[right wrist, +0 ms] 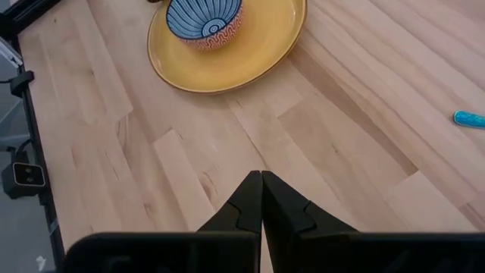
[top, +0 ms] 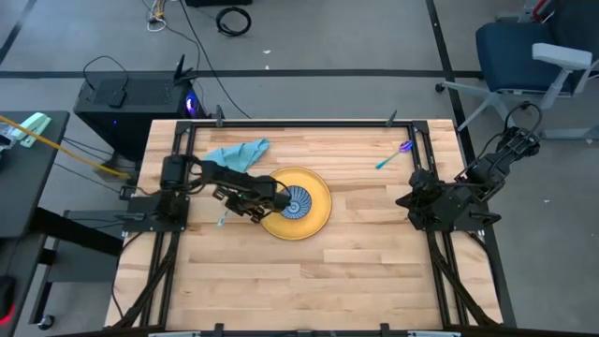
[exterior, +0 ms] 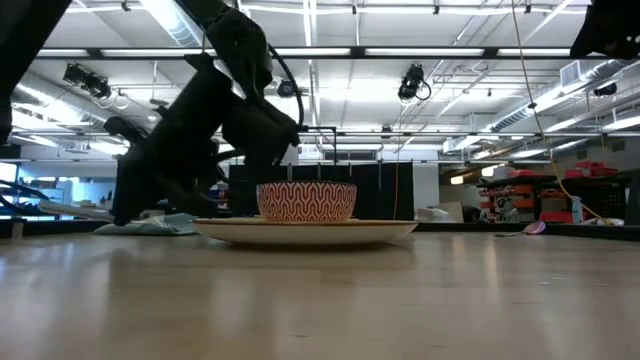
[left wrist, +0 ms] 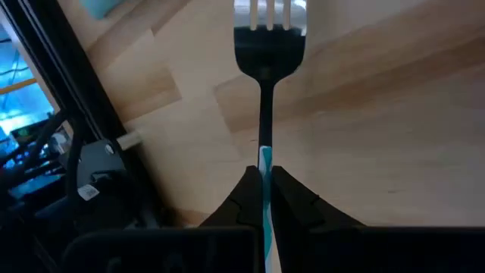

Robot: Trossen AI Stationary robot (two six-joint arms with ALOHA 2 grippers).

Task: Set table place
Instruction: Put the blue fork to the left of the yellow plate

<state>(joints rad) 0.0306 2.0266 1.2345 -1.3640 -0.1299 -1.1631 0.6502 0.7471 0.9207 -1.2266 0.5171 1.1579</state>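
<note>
With bowl (top: 296,200) on plate (top: 316,213), I've got the left gripper (left wrist: 264,186) pinching the fork (left wrist: 267,45) — spoon (top: 394,155) and napkin (top: 238,153) unplaced, right gripper (right wrist: 261,189) pressed together, idle.

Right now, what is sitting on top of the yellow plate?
A patterned bowl stands on the yellow plate. The left gripper, shut on a fork, reaches over the plate's left edge, hiding that part of it.

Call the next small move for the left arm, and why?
Probably lower and release: the left gripper is shut on the fork, held over bare table just left of the yellow plate holding the bowl. Right gripper waits, shut.
</note>
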